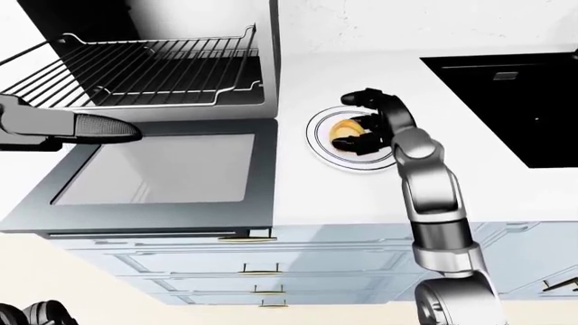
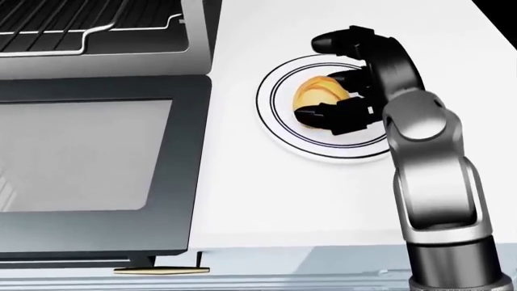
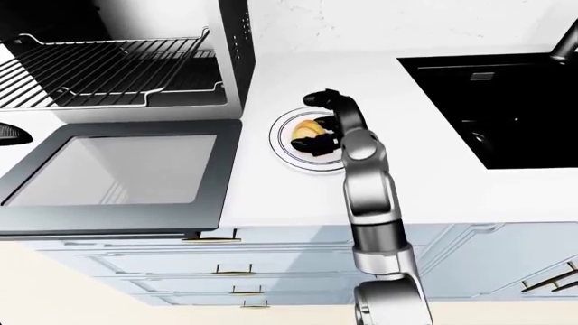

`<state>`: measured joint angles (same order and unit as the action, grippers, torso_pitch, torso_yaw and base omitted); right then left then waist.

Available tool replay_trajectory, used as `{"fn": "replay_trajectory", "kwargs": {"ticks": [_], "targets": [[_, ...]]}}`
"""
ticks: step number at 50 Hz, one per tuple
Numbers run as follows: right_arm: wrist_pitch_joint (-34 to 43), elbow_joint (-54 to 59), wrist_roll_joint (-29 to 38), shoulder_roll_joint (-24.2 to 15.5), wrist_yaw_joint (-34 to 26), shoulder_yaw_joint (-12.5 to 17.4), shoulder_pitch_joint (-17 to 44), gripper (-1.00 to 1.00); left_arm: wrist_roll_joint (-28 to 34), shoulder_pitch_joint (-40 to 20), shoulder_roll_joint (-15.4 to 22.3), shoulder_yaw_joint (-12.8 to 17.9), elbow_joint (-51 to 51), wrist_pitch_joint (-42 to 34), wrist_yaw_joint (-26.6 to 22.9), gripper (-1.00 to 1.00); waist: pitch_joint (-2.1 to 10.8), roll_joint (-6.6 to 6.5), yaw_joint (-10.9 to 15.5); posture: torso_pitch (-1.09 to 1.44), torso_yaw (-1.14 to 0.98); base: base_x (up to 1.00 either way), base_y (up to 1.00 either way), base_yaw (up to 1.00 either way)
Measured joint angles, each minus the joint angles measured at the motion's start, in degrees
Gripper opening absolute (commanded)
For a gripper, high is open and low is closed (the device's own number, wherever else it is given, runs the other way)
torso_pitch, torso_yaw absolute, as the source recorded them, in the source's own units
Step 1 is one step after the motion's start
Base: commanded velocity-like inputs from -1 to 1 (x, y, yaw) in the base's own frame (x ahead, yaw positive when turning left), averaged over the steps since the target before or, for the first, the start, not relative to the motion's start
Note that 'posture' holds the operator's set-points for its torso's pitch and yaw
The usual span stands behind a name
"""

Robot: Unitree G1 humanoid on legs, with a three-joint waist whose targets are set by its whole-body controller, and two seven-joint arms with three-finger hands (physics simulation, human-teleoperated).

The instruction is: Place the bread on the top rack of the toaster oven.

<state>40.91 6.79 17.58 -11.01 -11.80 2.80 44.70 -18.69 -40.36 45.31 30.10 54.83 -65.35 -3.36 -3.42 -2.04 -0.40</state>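
Note:
The bread [image 2: 322, 91], a golden roll, lies on a white plate [image 2: 271, 124] with dark rings, on the counter to the right of the toaster oven. My right hand [image 2: 312, 79] reaches over the plate. Its thumb [image 2: 310, 114] lies over the bread's near edge, one finger [image 2: 349, 77] is at the bread's right side, and another [image 2: 325, 42] arches above the plate's rim. The bread rests on the plate. The oven's top rack [image 1: 154, 68] is pulled out over the open glass door [image 1: 162, 169]. A grey part of my left arm [image 1: 81, 127] hangs over the door's left side.
A black sink [image 1: 515, 101] is set in the white counter at the right. Drawers with brass handles [image 1: 244, 238] run below the counter edge. Black rounded shapes [image 1: 27, 315] show at the bottom left of the left-eye view.

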Motion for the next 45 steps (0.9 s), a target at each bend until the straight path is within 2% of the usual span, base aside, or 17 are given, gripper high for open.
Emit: {"fn": "replay_trajectory", "kwargs": {"ticks": [9,21,36,45], "targets": [[0.22,-0.06,2.36,0.09,-1.96,-0.4,0.62,0.18,-1.74,-0.55,0.98,-0.88,-0.86,0.42,1.72,1.0,0.0,-0.12,-0.06,0.0,0.0,0.0,0.0,0.0],[-1.33,0.85,4.51,0.51,-2.89,-0.22,1.26,-0.1,-3.97,0.49,2.05,0.58,-0.54,0.64,3.0,1.0,-0.05,-0.38,-0.17,0.0,0.0,0.0,0.0,0.0],[-1.55,0.42,3.7,0.39,-1.93,0.22,2.26,-0.4,-6.71,2.01,3.15,1.9,-0.47,1.33,4.78,1.0,-0.31,-0.65,-0.24,0.0,0.0,0.0,0.0,0.0],[-0.99,-0.71,4.18,-0.12,-2.24,0.03,4.17,-0.69,-8.19,2.62,3.83,1.92,-0.75,1.88,6.07,1.0,-0.31,-0.71,-0.29,0.0,0.0,0.0,0.0,0.0]]}}
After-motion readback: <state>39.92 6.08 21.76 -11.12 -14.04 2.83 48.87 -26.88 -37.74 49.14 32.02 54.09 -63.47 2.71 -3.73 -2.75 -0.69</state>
